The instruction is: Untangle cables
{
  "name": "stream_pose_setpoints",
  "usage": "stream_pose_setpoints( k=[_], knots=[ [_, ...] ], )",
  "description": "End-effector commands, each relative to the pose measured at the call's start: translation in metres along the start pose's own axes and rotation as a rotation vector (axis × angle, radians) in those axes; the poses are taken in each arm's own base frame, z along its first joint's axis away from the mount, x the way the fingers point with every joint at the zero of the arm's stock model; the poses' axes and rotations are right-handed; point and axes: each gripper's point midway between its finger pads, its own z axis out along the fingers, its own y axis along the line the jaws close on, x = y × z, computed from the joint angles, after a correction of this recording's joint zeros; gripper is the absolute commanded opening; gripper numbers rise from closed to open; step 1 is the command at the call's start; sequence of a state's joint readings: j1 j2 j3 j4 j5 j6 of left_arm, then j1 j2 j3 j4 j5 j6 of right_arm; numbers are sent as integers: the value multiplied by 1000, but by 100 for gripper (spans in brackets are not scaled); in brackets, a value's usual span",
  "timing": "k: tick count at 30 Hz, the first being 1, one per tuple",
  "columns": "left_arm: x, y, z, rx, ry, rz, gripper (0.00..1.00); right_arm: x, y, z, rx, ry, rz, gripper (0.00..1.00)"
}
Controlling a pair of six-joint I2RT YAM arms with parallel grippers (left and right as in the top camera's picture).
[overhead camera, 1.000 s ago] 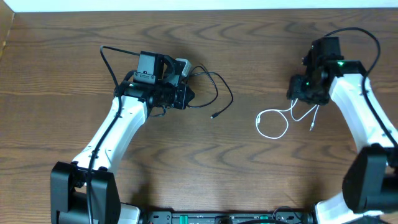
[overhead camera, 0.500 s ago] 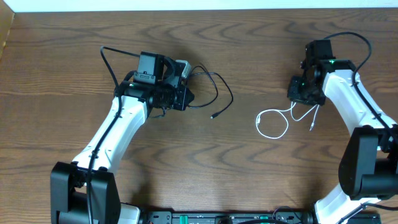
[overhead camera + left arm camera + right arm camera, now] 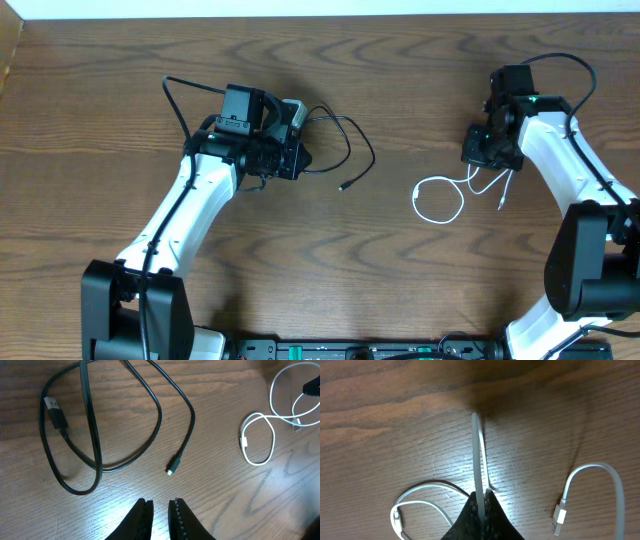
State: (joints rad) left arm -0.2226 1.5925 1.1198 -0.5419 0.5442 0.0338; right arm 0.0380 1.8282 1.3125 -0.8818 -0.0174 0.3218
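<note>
On the right side of the wooden surface [image 3: 400, 290], the right gripper [image 3: 481, 504] is clamped on the white cable [image 3: 476, 450]. One strand runs straight out from between its fingers. The rest lies in loops on the wood, a white plug [image 3: 559, 519] beside them.

Left of centre, the black cable [image 3: 95, 435] lies in loose overlapping loops, with a USB plug [image 3: 54, 410] at one end and a small plug [image 3: 170, 468] at the free end. The two cables are well apart and not touching.

The left gripper [image 3: 160, 510] hangs beside the black cable. Its fingers are almost together, with a narrow gap and nothing between them.
</note>
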Motion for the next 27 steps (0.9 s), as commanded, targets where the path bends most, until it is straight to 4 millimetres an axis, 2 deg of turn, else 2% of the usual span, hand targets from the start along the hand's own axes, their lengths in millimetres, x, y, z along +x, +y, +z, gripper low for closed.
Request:
stream_pose_setpoints(
  k=[1,15,22,27],
  knots=[
    [1,1,-1,-5,-1,6,17,2,-2,3,18,5,1,1],
    [1,1,-1,-5,2,4,17,-4,-4,-4,28,-29,-26,1],
    [1,1,-1,-5,2,4,17,-17,-9,-17,14,-57,-40,1],
    [1,1,-1,-5,2,4,17,-31,-16,-38,18,-76,-55,1]
  ],
)
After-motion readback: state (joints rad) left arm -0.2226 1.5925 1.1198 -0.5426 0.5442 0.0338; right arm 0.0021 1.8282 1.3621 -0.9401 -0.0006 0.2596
